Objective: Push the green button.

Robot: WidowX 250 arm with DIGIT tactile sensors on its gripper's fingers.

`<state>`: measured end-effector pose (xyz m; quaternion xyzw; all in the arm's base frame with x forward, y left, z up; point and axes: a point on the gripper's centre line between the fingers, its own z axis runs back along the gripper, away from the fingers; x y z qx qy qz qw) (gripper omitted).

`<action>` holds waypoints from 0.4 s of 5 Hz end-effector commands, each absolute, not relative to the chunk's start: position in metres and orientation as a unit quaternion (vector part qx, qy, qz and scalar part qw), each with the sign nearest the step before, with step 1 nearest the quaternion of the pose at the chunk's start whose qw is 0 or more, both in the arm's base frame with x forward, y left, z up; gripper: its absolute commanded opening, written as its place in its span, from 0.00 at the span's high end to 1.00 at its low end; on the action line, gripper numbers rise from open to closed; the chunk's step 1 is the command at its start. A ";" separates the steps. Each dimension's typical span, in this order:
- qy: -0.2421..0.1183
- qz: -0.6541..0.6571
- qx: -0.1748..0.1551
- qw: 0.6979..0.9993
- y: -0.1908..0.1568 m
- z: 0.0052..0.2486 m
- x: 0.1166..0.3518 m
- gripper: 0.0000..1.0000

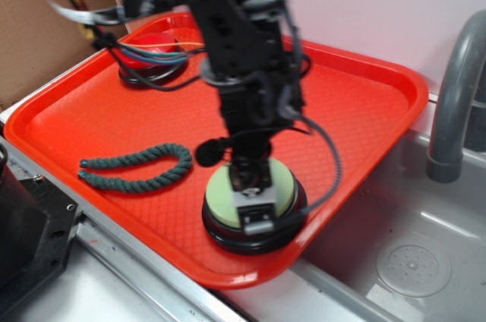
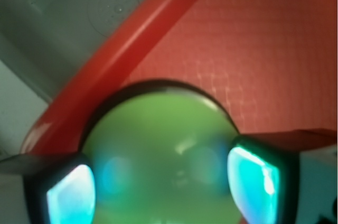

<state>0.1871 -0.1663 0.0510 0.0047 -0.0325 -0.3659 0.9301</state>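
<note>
Pressing down over the green button (image 1: 282, 185), the gripper (image 1: 254, 199) sits on the dome at the near edge of the red tray (image 1: 364, 102). In the wrist view its fingers (image 2: 71, 197) are spread, one at each side of the green button (image 2: 163, 155), nothing pinched between them. Just left of the button a dark green rope (image 1: 137, 168) lies curled on the tray. Farther back, a red button (image 1: 152, 52) rests in the far corner, partly hidden by the arm. Right of the tray are a grey sink (image 1: 410, 261) and faucet (image 1: 456, 94).
</note>
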 end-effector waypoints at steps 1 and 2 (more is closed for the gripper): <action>-0.063 -0.364 0.011 0.929 -0.160 0.107 0.177 0.00; -0.071 -0.344 0.017 0.936 -0.144 0.143 0.180 0.00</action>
